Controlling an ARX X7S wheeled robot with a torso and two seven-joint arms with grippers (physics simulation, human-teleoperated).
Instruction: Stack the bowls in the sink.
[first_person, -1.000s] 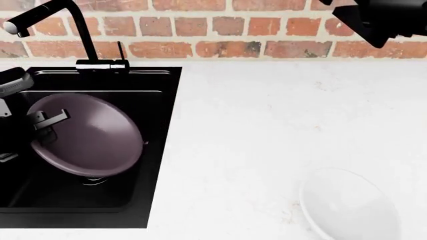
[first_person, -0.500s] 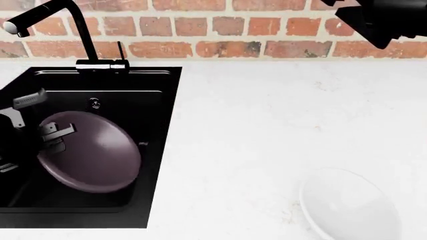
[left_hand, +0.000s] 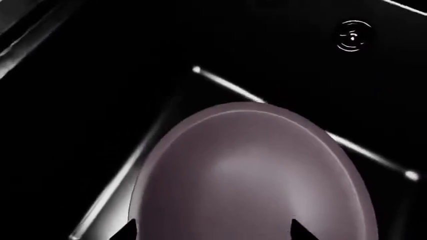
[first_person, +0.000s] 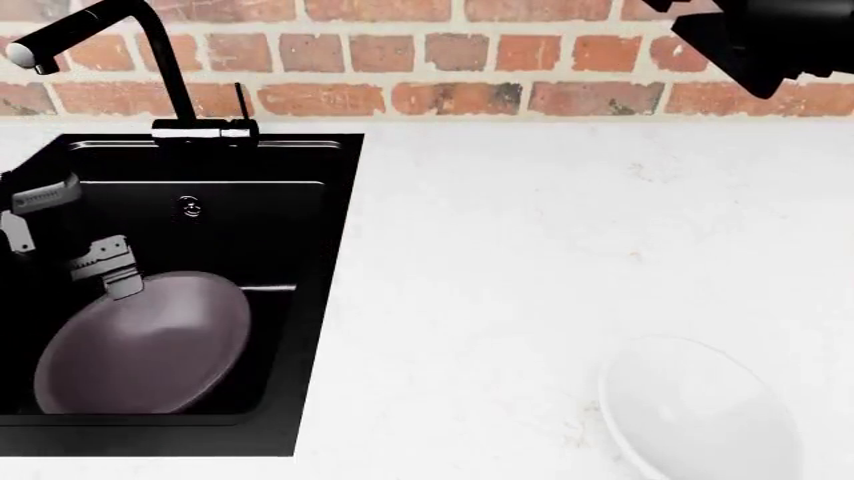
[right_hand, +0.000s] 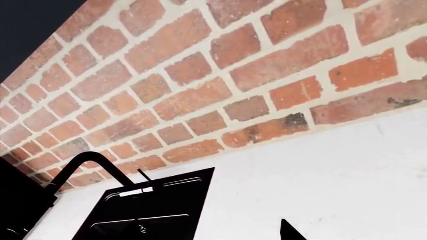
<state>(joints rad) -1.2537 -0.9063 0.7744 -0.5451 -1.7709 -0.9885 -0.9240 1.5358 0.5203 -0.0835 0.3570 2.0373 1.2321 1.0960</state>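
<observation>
The dark purple-brown bowl (first_person: 140, 345) lies in the black sink (first_person: 274, 225), at its near left part, tilted a little. My left gripper (first_person: 78, 232) hangs open just above the bowl's far rim, with one finger (first_person: 110, 264) close over that rim. In the left wrist view the bowl (left_hand: 253, 170) fills the space past the gripper (left_hand: 213, 235), whose tips stand wide apart. The white bowl (first_person: 697, 410) sits on the counter at the near right. My right gripper (first_person: 763, 40) is raised high at the far right, open and holding nothing.
A black faucet (first_person: 158, 60) stands behind the sink, and an overflow fitting (first_person: 191, 207) is on the sink's back wall. White counter (first_person: 534, 260) runs to a brick wall (first_person: 441, 60). The right wrist view shows the sink (right_hand: 153, 210) and faucet (right_hand: 90, 162) from above.
The purple bowl, held tilted by its rim a second ago, has dropped lower and nearer in the sink. My left gripper has let go of it. The right arm is unchanged.
</observation>
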